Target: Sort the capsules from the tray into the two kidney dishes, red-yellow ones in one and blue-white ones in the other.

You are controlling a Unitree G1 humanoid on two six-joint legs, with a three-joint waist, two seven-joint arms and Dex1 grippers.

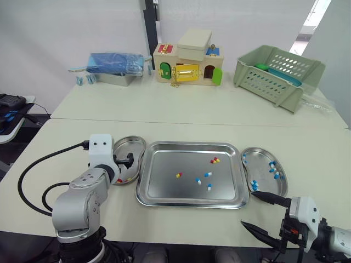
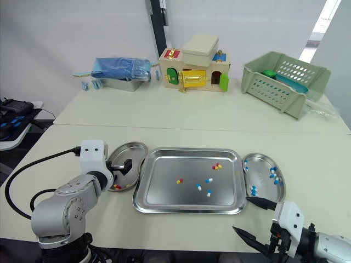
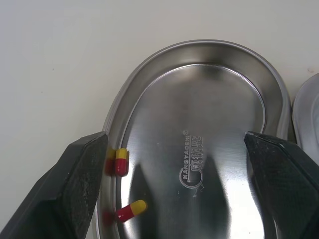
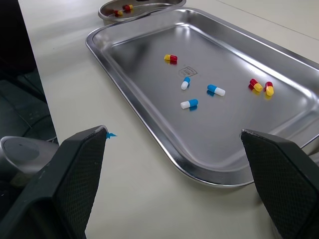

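Right hand point(image 1: 248, 208) spread wide, empty, near the tray point(image 1: 167, 178).

Two pale tables are set together, with a seam seen between the near table point(image 1: 66, 142) and the far table point(image 1: 137, 107). On the near table a steel tray point(image 1: 143, 183) is placed in the middle. The left kidney dish point(image 1: 127, 147) is laid just beside its left edge and the right kidney dish point(image 1: 259, 164) just beside its right edge. On the far table a metal box point(image 1: 118, 78) with a blue pack is placed at the left, a wooden toy house point(image 1: 186, 68) in the middle and a green basket point(image 1: 274, 79) at the right.
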